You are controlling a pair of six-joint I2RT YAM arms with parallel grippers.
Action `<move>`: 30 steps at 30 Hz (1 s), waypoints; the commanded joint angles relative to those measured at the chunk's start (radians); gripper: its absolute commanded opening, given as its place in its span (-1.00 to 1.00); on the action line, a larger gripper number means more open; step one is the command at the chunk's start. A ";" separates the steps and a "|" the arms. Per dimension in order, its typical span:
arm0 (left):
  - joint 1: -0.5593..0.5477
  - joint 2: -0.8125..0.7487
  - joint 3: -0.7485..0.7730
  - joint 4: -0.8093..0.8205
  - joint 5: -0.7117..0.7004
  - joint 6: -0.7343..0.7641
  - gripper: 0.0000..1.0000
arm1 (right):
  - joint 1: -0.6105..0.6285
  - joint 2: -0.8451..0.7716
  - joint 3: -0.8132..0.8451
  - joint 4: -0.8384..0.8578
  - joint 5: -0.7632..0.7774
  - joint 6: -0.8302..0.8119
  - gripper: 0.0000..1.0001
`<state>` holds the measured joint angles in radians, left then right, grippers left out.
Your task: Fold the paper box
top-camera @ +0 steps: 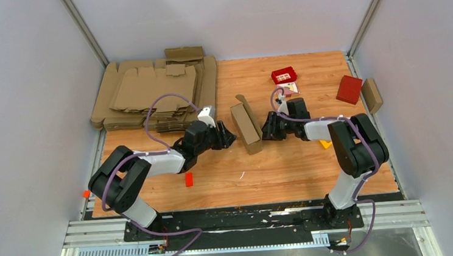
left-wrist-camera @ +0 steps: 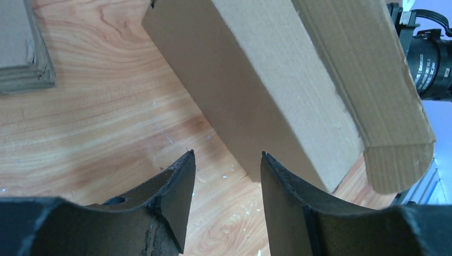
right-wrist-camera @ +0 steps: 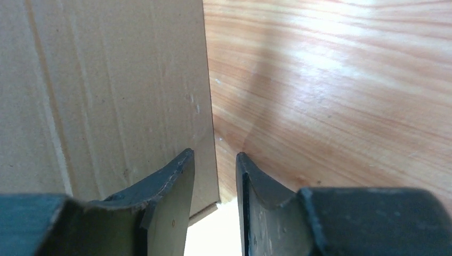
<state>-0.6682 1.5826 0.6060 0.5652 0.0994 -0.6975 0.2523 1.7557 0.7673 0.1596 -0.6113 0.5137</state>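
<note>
Wooden table (top-camera: 288, 166), paper box (top-camera: 246, 127) standing between left gripper (top-camera: 229, 135) and right gripper (top-camera: 267, 128), both parted, empty

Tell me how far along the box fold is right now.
Done: the paper box already stands as an oblong shell with its side walls up. In hand: the left tool and right tool flank it, one on each side. Both are open and neither visibly grips the cardboard. Left: the long lid flap sticks up unclosed and probably needs folding over and tucking in.
</note>
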 commanded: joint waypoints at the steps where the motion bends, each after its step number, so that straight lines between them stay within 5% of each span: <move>1: -0.005 0.029 0.051 0.039 0.001 0.028 0.14 | 0.091 -0.055 0.065 -0.117 0.166 -0.129 -0.28; 10: -0.005 0.098 0.085 0.060 0.118 -0.016 0.14 | 0.196 -0.062 0.108 -0.198 0.194 -0.196 -0.28; 17: -0.043 -0.013 -0.037 0.059 0.141 -0.046 0.12 | 0.242 -0.225 0.013 -0.227 0.217 -0.214 -0.26; 26: -0.251 -0.214 -0.179 -0.014 -0.013 -0.068 0.12 | 0.323 -0.496 -0.104 -0.369 0.305 -0.207 -0.24; 30: -0.262 -0.303 -0.220 -0.079 -0.096 -0.060 0.15 | 0.321 -0.584 -0.100 -0.446 0.387 -0.214 -0.22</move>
<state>-0.9207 1.3647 0.4095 0.5247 0.1116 -0.7479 0.5659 1.2552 0.6544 -0.2440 -0.2882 0.2947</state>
